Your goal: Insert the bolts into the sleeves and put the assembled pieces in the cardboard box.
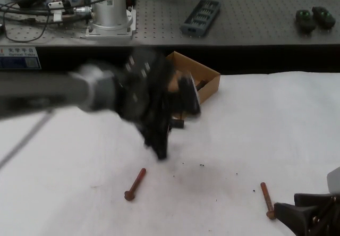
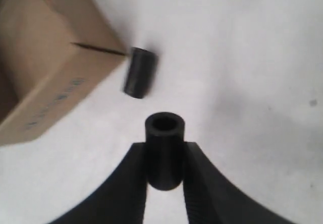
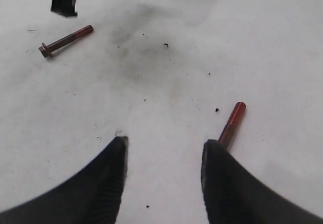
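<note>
left hand [image 2: 165,147]: clamped on a black sleeve [image 2: 164,128], hollow end sticking out past the fingertips; above the white worktop [image 2: 252,57].
second sleeve [image 2: 139,72]: lying on the worktop, just beside a corner of the cardboard box [image 2: 45,67].
right hand [image 3: 164,146]: fingers apart, nothing between them, low over the worktop.
first bolt [image 3: 231,124]: flat on the worktop, one end hidden behind a finger of the right hand.
second bolt [image 3: 65,41]: flat, well apart from the first bolt.

left arm [image 1: 106,90]: blurred | bolt [image 3: 232,119]: end behind right tool [image 3: 164,144]
</note>
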